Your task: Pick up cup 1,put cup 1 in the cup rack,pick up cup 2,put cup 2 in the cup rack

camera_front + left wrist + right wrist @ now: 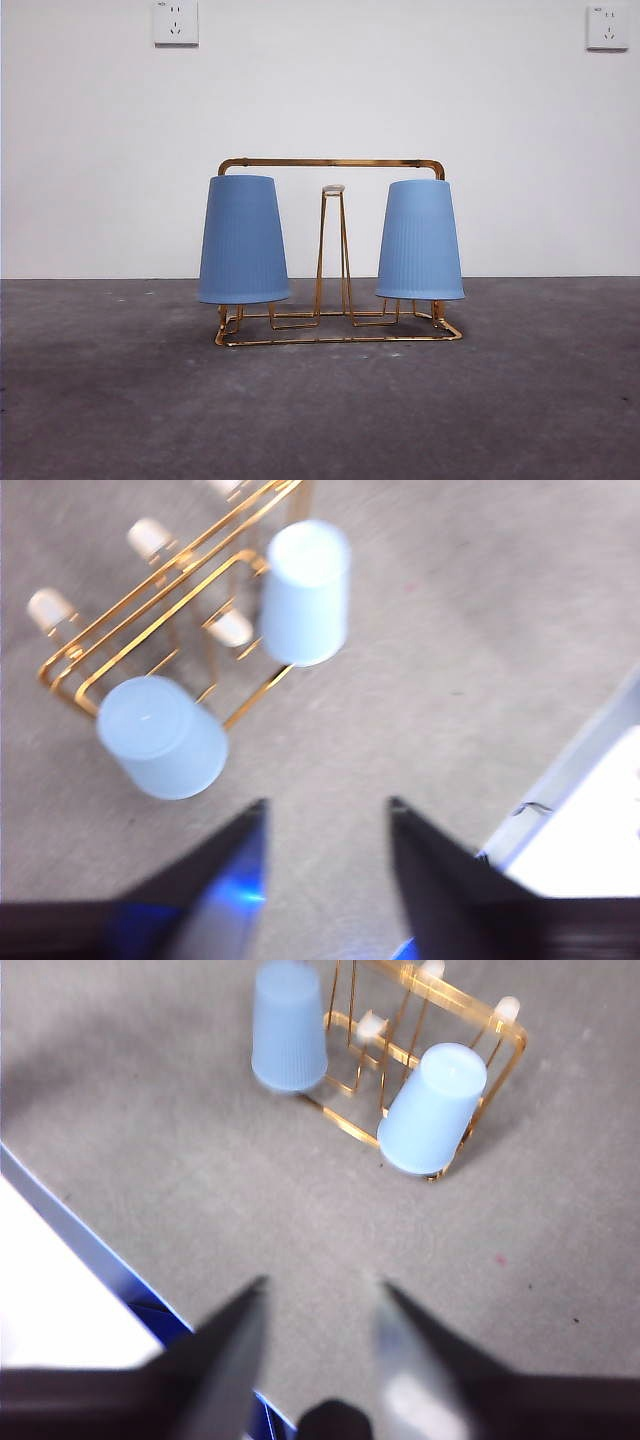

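Note:
Two blue ribbed cups sit upside down on the gold wire cup rack (330, 162), one on the left (243, 240) and one on the right (420, 240); which is cup 1 and which is cup 2 I cannot tell. A bare pale-tipped peg (333, 190) stands between them. In the left wrist view, both cups (160, 738) (305, 592) and the rack (257, 693) lie well beyond my open, empty left gripper (328, 815). My right gripper (320, 1290) is also open and empty, far from the cups (288, 1028) (432, 1110) and the rack (345, 1123). Neither arm shows in the front view.
The rack stands on a grey table (320, 420) before a white wall with two sockets (175, 22) (607, 27). A white, blue-trimmed edge shows near each gripper (590, 810) (60, 1290).

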`<state>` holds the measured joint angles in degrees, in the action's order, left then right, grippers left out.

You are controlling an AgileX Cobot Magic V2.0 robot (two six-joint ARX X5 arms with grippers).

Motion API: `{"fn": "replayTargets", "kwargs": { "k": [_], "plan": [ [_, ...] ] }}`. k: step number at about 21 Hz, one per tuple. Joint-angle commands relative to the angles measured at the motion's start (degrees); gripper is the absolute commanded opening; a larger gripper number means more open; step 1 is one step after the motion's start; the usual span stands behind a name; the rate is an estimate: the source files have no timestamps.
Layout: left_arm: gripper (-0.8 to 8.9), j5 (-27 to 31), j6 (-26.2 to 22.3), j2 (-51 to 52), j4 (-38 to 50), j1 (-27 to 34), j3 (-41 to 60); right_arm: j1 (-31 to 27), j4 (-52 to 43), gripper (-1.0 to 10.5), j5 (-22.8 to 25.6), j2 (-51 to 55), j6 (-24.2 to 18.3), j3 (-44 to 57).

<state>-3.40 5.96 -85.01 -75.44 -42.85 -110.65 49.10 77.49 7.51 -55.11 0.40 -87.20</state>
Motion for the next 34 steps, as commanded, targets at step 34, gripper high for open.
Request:
{"fn": "replayTargets", "kwargs": {
  "k": [34],
  "plan": [
    [-0.03, -14.99, -21.92, 26.84, 35.01, 34.67, 19.37, 0.02, 0.07, 0.0, 0.07, -2.82, 0.46, 0.24]
  ]
}}
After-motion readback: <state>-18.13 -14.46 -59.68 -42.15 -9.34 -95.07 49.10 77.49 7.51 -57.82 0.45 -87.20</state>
